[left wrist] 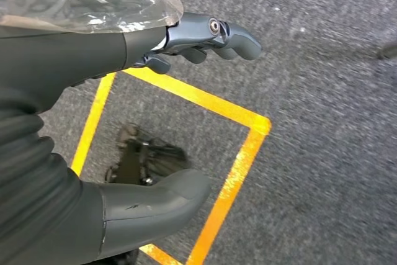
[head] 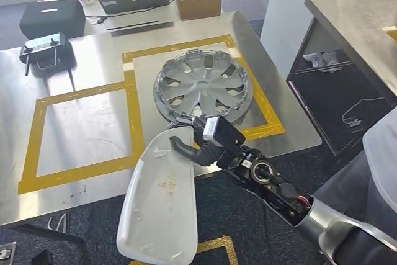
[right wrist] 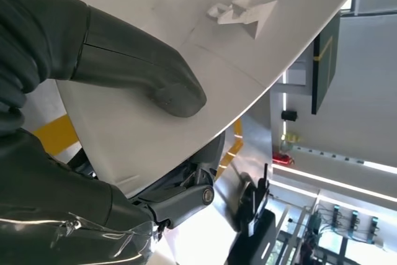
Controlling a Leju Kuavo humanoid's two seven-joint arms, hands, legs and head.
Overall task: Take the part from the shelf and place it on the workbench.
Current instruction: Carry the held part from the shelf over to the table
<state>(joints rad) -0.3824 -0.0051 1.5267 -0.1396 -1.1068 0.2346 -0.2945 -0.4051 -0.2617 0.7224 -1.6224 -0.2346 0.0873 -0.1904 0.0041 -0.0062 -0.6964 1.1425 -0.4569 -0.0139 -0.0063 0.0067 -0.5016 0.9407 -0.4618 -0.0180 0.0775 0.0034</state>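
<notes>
Steel workbench (head: 84, 134) marked with yellow tape (head: 136, 122), hubcap (head: 203, 85) lying in the far taped square, white part (head: 159, 203) at the bench's near edge, clasped by right hand (head: 206, 147), left hand (left wrist: 140, 116) over carpet, fingers apart, holding nothing

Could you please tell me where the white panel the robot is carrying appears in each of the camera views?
Head view: white panel lower centre, gripped by the right hand.
Left wrist view: not in it.
Right wrist view: fills the upper part, thumb pressed on it.
Shared landmark: yellow tape.
</notes>
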